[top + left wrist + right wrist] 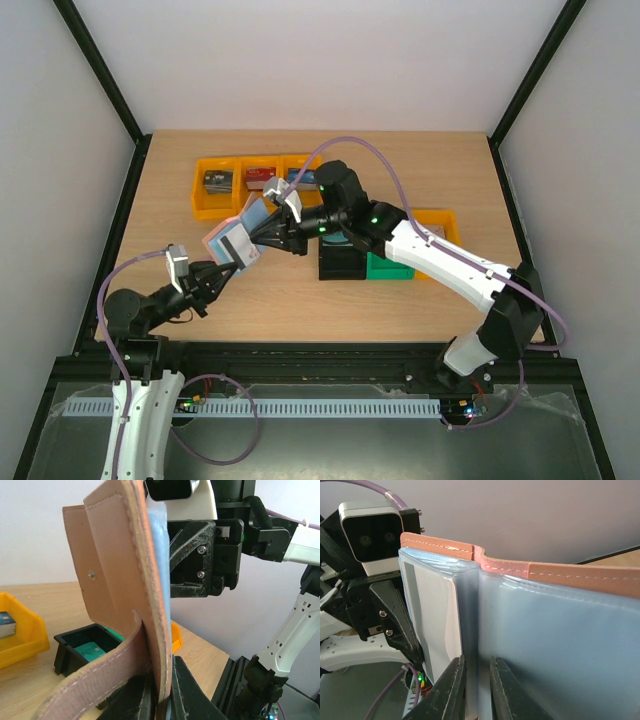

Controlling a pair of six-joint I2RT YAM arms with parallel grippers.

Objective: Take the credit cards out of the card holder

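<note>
The card holder [222, 234] is held open in the air between my two grippers, left of the table's middle. Its outside is reddish-brown [120, 580] and its inside is pale blue plastic sleeves [545, 645]. My left gripper [218, 272] is shut on the holder's lower edge [167, 695]. My right gripper [268, 230] is partly open around the middle fold of the blue sleeves [477, 690]. A white card with a grey stripe [432, 625] sits in the left sleeve. A teal card [92, 651] lies in the black bin [65, 645].
A row of yellow bins [215, 205] with small items stands at the back left. A black bin [340, 265], a green bin [392, 268] and another yellow bin [440, 222] sit under my right arm at mid-table.
</note>
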